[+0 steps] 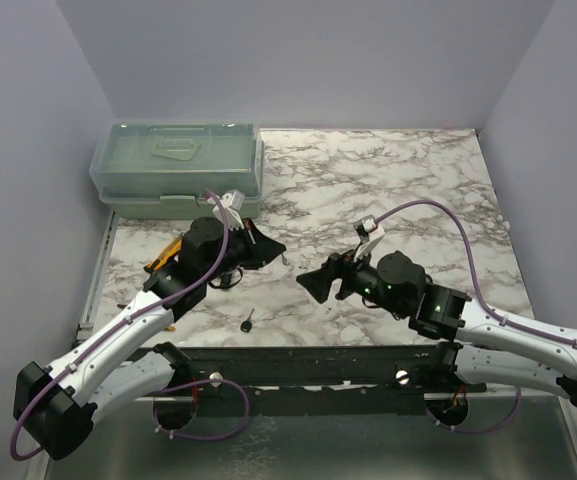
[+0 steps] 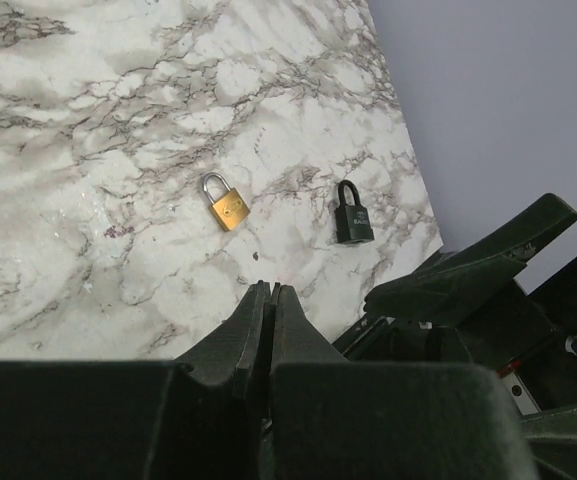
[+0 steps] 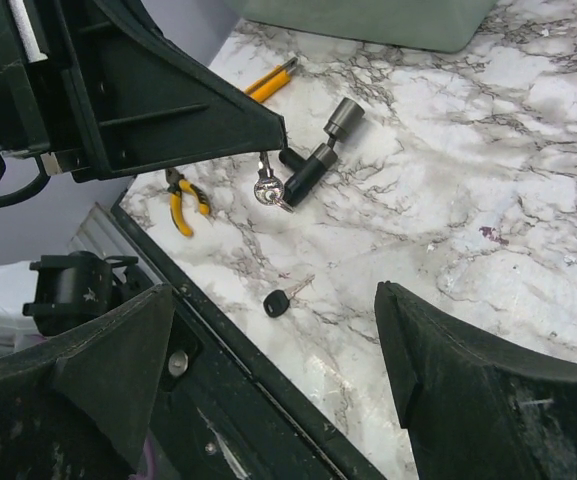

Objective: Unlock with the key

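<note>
The key (image 3: 278, 300), tiny with a round black head and a short metal blade, lies flat on the marble near the table's front edge (image 3: 218, 330); it also shows as the key (image 1: 248, 321) from above. My right gripper (image 3: 276, 318) is open, its fingers wide apart on either side of the key and back from it. It is the right gripper (image 1: 313, 283) in the top view. My left gripper (image 2: 270, 289) is shut on a small bunch of metal keys that hangs from its tips. A gold padlock (image 2: 226, 205) and a black padlock (image 2: 353, 215) lie beyond it.
A black T-shaped piece (image 3: 313, 155) lies under the left gripper's tip, and a small bunch of metal keys (image 3: 268, 190) hangs from the tip. Yellow-handled pliers (image 3: 186, 200) lie near the left edge. A green lidded box (image 1: 178, 165) stands at the back left.
</note>
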Action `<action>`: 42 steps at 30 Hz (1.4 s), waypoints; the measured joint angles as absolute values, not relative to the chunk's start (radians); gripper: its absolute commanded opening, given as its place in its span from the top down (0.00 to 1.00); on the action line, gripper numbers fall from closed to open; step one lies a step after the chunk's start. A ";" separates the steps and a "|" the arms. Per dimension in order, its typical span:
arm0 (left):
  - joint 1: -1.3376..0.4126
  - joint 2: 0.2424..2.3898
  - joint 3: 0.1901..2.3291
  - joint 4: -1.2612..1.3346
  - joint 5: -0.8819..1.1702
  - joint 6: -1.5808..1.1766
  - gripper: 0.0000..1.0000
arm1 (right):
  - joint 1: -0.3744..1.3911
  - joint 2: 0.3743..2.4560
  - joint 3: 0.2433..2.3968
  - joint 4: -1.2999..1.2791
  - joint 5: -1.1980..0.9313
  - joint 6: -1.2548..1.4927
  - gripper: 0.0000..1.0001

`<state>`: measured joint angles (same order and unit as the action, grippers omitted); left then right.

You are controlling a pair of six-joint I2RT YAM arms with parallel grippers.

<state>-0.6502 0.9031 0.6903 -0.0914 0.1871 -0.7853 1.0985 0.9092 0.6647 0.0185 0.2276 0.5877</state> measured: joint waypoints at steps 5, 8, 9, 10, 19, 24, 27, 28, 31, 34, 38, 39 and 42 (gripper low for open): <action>-0.650 0.903 0.712 -0.093 0.200 -0.719 1.00 | 1.098 0.882 0.653 0.048 0.205 0.612 0.20; -0.650 0.902 0.738 -0.093 0.225 -0.689 1.00 | 1.098 0.850 0.630 0.100 0.181 0.619 0.24; -0.650 0.900 0.747 -0.093 0.234 -0.682 1.00 | 1.098 0.847 0.630 0.113 0.178 0.622 0.25; -0.650 0.895 0.759 -0.093 0.245 -0.671 1.00 | 1.098 0.851 0.633 0.127 0.176 0.624 0.26; -0.650 0.868 0.892 -0.088 0.339 -0.637 1.00 | 1.098 0.947 0.789 0.151 0.115 0.574 0.37; -0.650 0.863 0.938 -0.076 0.379 -0.645 1.00 | 1.098 0.939 0.828 0.191 0.102 0.533 0.39; -0.650 0.854 0.950 -0.072 0.393 -0.653 1.00 | 1.098 0.933 0.828 0.203 0.097 0.512 0.41; -0.650 0.851 0.953 -0.070 0.397 -0.656 1.00 | 1.098 0.933 0.829 0.207 0.096 0.504 0.42; -0.650 0.840 0.958 -0.063 0.407 -0.669 1.00 | 1.098 0.933 0.835 0.210 0.094 0.483 0.46; -0.650 0.833 0.959 -0.051 0.415 -0.680 1.00 | 1.098 0.933 0.852 0.216 0.092 0.463 0.51; -0.650 0.826 0.959 -0.037 0.423 -0.699 1.00 | 1.098 0.935 0.879 0.233 0.081 0.443 0.54; -0.650 0.825 0.959 -0.030 0.424 -0.703 1.00 | 1.098 0.937 0.884 0.239 0.077 0.442 0.55; -0.650 0.820 0.959 -0.010 0.432 -0.713 1.00 | 1.093 0.947 0.895 0.254 0.055 0.442 0.56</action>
<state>-0.6502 0.8200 0.9592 -0.0101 0.4316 -0.7132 1.0927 0.9466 0.8951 0.2539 0.0551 0.4419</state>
